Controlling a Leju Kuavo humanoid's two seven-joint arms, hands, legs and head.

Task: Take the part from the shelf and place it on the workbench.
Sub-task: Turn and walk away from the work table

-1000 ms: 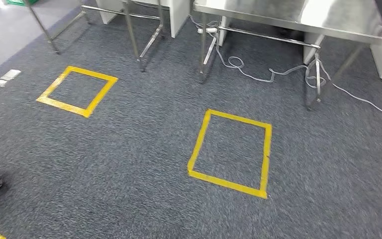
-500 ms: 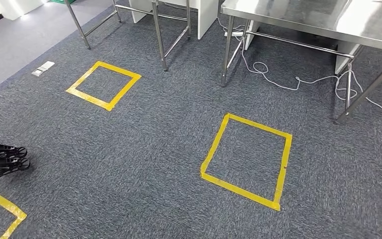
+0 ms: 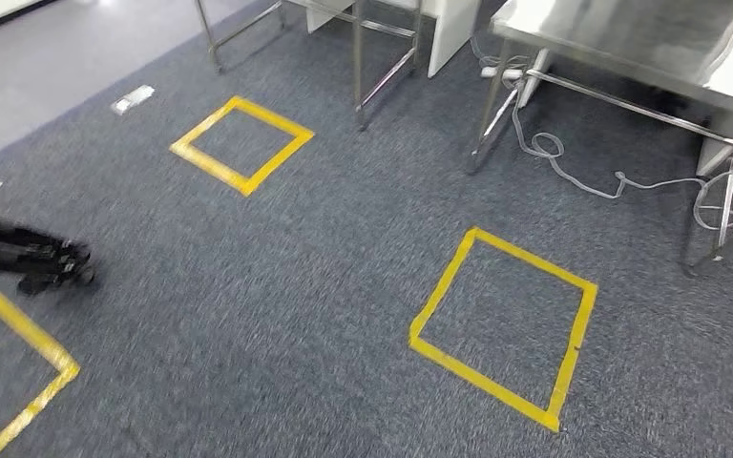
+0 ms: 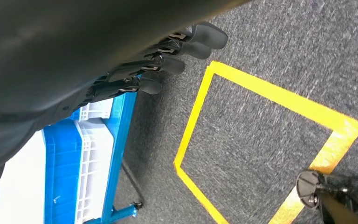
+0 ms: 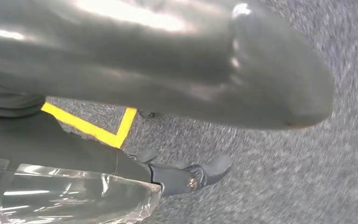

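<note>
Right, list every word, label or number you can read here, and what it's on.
None can be read.
Yellow tape squares on the carpet: plain, no writing.
Blue and white crate: no label shows.
Clear bag in the right hand: no print to be made out.

Grey carpet floor [image 3: 277, 315] carries three yellow tape squares [image 3: 504, 327], one near the middle, one farther off [image 3: 241, 143], and a third cut off at the near left [image 3: 19, 367]. A steel table [image 3: 620, 38] stands at the far right, a grey cable [image 3: 582, 172] coiled beneath it. A small floor plate [image 3: 134, 98] lies beside the smooth grey flooring.
</note>
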